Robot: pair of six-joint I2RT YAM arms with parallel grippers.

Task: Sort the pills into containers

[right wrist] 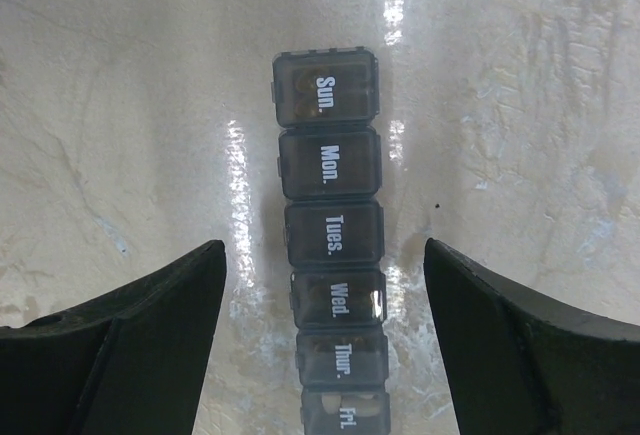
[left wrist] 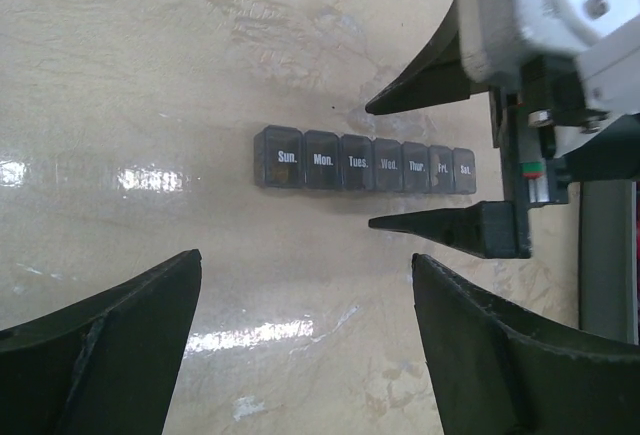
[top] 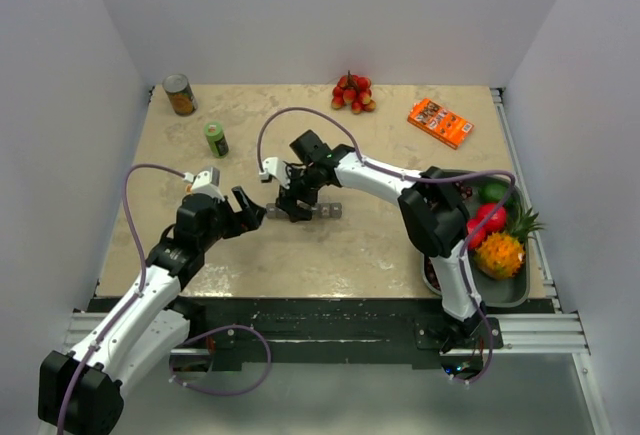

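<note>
One strip of seven containers (left wrist: pixel 365 163) lies mid-surface (top: pixel 350 255), clear of every edge, the right tool (right wrist: pixel 322 250) spread either side of it, the left tool (left wrist: pixel 305 265) spread at its 9 o'clock across bare room.

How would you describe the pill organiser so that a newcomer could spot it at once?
Start at the beige table, then look to its middle, where the right gripper hangs open. Under it lies the pill organiser, a flat dark-grey strip of seven small lidded boxes. Unlike the green bottle and tin can farther back, it is printed Sun. to Sat.
</note>
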